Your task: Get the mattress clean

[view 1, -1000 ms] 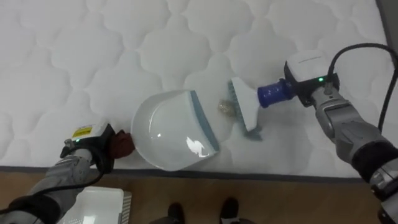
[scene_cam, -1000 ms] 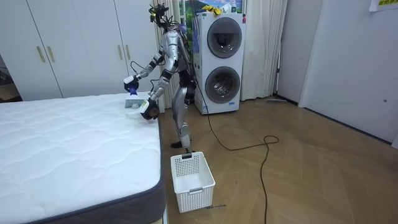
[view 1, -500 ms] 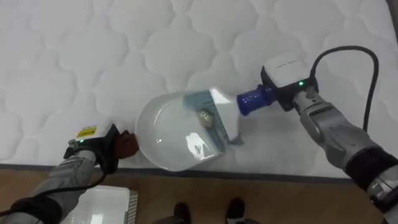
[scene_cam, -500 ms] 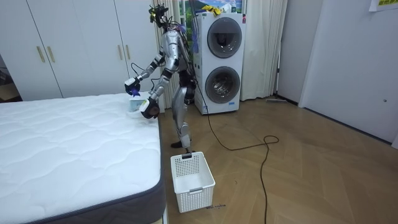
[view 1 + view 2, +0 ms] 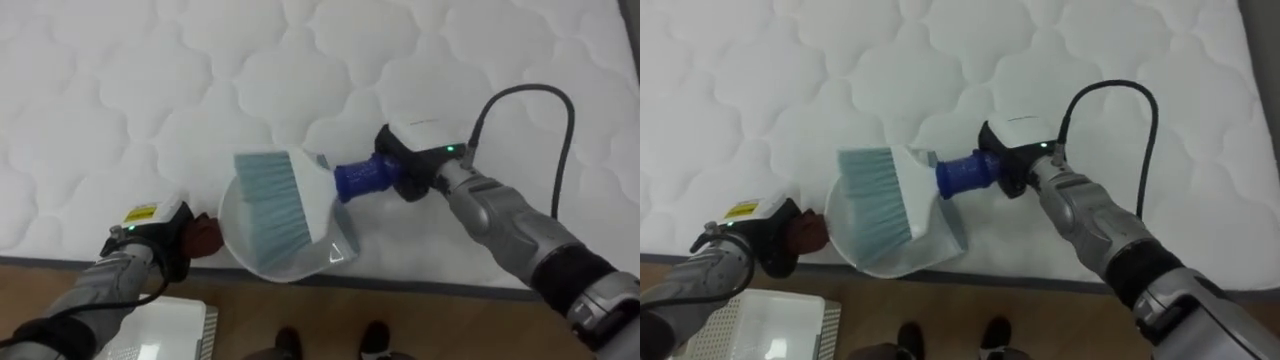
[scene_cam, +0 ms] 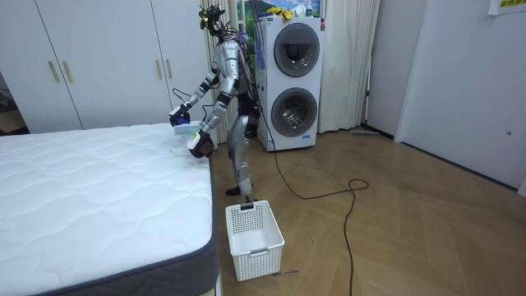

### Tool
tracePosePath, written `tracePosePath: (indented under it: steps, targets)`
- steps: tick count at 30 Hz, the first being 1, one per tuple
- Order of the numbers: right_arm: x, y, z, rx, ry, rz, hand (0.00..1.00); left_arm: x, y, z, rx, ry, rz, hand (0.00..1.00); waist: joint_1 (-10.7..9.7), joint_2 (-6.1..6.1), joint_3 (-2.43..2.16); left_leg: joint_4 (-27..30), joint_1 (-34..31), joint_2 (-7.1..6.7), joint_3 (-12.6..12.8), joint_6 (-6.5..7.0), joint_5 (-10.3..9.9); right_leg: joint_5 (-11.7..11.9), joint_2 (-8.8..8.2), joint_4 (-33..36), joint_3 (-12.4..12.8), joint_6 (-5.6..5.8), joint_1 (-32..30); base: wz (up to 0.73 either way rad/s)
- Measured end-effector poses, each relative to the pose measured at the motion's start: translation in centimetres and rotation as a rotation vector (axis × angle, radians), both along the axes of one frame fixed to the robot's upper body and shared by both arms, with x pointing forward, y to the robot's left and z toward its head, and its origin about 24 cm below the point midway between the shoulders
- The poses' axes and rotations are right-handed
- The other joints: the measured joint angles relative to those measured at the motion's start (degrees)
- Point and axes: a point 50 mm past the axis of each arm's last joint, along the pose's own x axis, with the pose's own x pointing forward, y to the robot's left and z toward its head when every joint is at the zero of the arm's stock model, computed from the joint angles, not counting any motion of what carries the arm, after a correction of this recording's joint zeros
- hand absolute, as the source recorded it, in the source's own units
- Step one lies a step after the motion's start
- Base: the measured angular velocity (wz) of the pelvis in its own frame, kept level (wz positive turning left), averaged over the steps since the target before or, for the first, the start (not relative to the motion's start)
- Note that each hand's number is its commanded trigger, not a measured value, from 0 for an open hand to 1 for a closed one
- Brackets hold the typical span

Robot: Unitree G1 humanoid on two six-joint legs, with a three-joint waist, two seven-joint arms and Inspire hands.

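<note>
At the near edge of the white quilted mattress (image 5: pixel 150 80) lies a white dustpan (image 5: pixel 238 240) with a dark red handle (image 5: pixel 206 234). My left hand (image 5: pixel 152 243) is shut on that handle. My right hand (image 5: pixel 420 172) is shut on the blue handle (image 5: pixel 360 180) of a brush. Its pale blue-green bristles (image 5: pixel 270 200) lie inside the pan and cover its middle. In the right eye view the same brush (image 5: pixel 875 195) rests over the dustpan (image 5: pixel 852 250). In the room view I stand at the bed's corner, bent over the mattress edge.
A white slatted basket (image 5: pixel 165 330) stands on the wooden floor just below the bed's edge, under my left arm, and appears in the room view as the basket (image 6: pixel 255 228). Stacked washing machines (image 6: pixel 292 78) stand behind me. The mattress stretches away ahead.
The brush has swept leftward across the mattress into the dustpan. The small crumpled ball it pushed along is now hidden under the bristles. My left hand has kept the pan in place.
</note>
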Motion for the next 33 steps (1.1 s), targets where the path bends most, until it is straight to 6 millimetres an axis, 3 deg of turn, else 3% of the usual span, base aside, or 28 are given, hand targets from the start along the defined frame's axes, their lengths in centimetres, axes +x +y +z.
tracePosePath:
  steps: [15,22,28,33]
  targets:
    - [-0.1,0.4,0.1,0.023,0.020,0.039,1.00,0.0,-0.5,-0.1,-0.014,-0.043,-0.013,1.00,0.1,1.45,0.74,2.0,-1.8,-0.06,0.0,0.86,-0.8,-0.2,-0.68,2.0,0.0,0.42,-1.9,0.01]
    - [0.2,-0.2,0.7,0.089,0.008,-0.001,1.00,-0.1,-0.5,-0.1,-0.017,-0.042,-0.014,1.00,-0.1,2.02,0.55,1.6,-1.6,-0.17,0.3,0.89,-0.8,-0.2,-0.79,2.0,0.2,0.39,-1.8,0.00]
    - [0.2,-2.4,0.7,0.252,-0.014,-0.155,1.00,-1.3,-1.0,-1.3,-0.004,-0.031,-0.022,1.00,-1.5,2.63,0.49,1.0,1.5,-0.51,0.1,0.89,-0.8,-0.5,-0.77,1.1,0.2,0.81,1.4,0.01]
    - [-0.3,-5.6,0.4,0.448,-0.057,-0.370,1.00,-1.8,-1.9,-1.7,-0.062,-0.044,-0.003,1.00,-2.9,2.58,0.30,-0.2,2.9,-1.14,0.1,1.11,-0.8,-0.7,-1.07,0.9,0.6,1.41,2.5,0.01]
